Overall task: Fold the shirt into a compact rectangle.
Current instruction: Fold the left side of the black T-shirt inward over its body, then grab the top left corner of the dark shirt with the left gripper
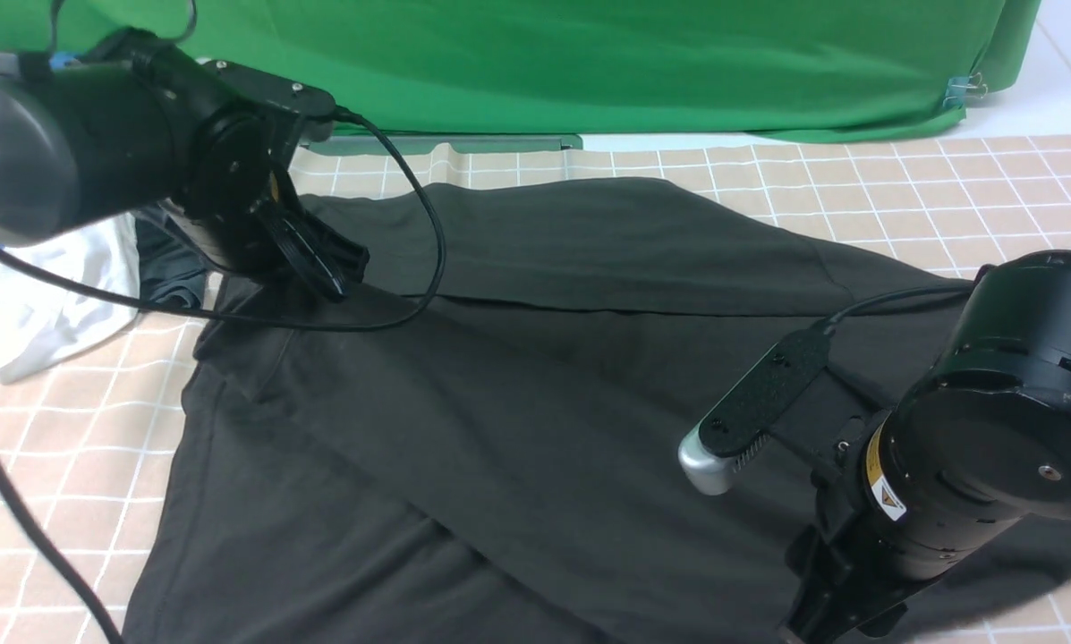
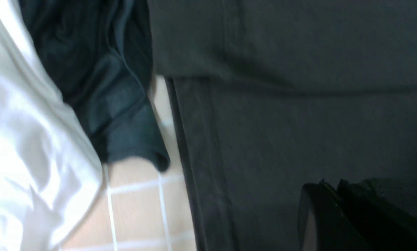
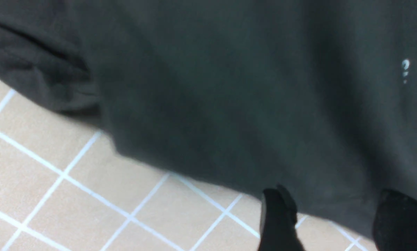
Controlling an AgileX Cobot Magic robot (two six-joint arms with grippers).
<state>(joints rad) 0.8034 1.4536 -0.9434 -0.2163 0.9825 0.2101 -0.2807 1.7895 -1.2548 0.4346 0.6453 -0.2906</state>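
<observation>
Shirt point(image 1: 544, 402) lies w/ long axis left-right across tabletop point(image 1: 991, 179); left fingers point(image 2: 319, 216) pressed together at its far-left edge, right fingers point(image 3: 278, 219) spread beside near-right edge, gripping nothing.

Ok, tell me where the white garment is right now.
In the front view the white garment lies bunched at the far left, with the dark teal garment between it and the shirt.

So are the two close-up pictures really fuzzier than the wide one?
Front view: sharp and evenly lit, the shirt shows its creases clearly. Left wrist view: soft, with the white garment glaring nearly featureless. Right wrist view: smeared too, the right fingers dark and blurry at the edge.
</observation>
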